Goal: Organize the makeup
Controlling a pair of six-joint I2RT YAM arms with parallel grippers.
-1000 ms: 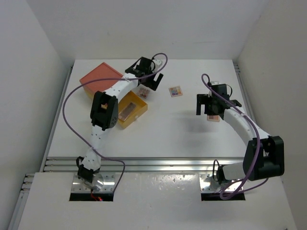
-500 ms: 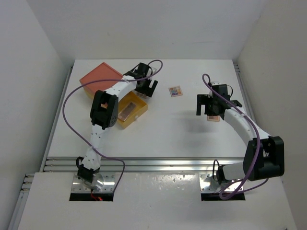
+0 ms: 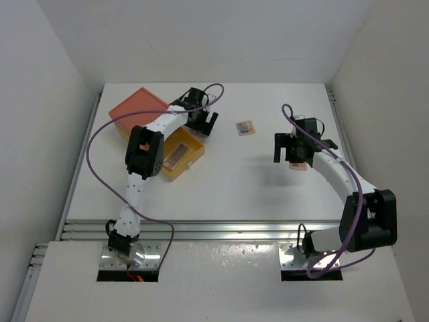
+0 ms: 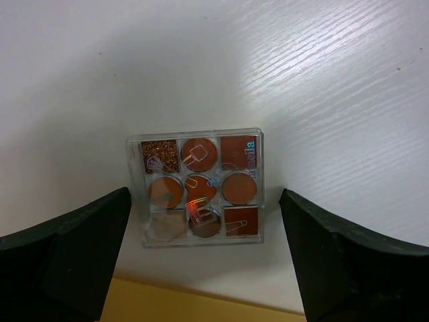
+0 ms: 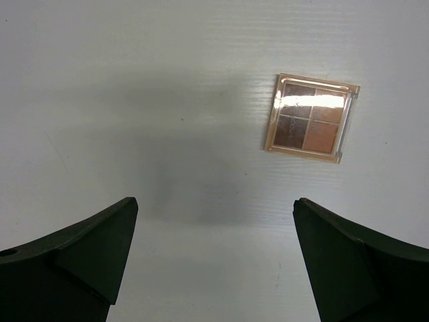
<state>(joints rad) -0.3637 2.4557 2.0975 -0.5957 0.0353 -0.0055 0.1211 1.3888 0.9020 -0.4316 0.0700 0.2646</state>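
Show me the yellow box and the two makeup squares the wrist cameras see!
yellow box (image 3: 193, 149), top view, inside floor.
clear palette (image 4: 201, 188), left wrist view, centre pan.
tan palette (image 5: 312, 118), right wrist view, its middle.

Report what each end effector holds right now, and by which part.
Nothing is held. The left end effector is open, fingers either side of the nine-pan palette on the table, not clamping it. The right end effector, also open, touches nothing.
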